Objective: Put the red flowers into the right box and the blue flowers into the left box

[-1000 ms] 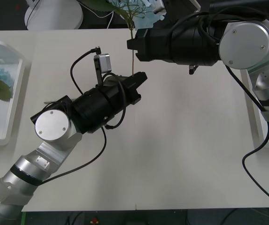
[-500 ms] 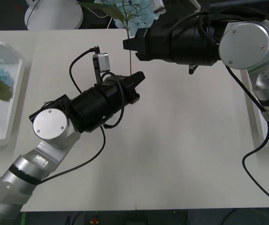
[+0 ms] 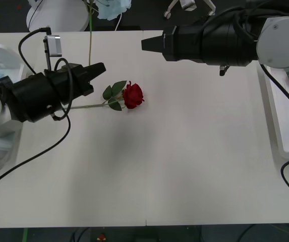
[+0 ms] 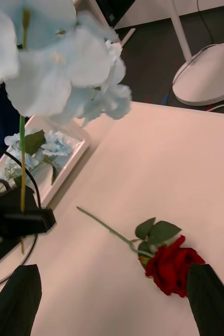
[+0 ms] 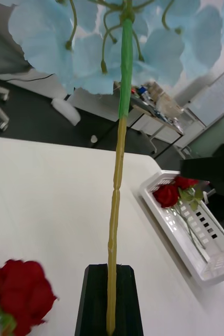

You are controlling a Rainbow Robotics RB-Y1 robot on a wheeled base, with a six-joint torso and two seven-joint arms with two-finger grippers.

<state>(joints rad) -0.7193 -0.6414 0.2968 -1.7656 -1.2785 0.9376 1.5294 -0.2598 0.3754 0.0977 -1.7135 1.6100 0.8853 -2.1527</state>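
Blue flowers (image 4: 43, 149) fill the left box (image 4: 64, 173); left claw (image 5: 110, 294) pinches another blue stem (image 5: 117, 173), right claw (image 4: 112, 299) agape.

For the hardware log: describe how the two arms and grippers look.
Both arms have silver-grey links and round joint caps, ending in bulky black wrist housings with loose black cables. The left gripper has black fingers and a small grey camera on a bracket above it. The right gripper is black too, tapering to a blunt tip.

Likely a lab or office: white worktable (image 3: 184, 166), dark floor, round white stand base (image 4: 209, 73), blurred cluttered desks behind.
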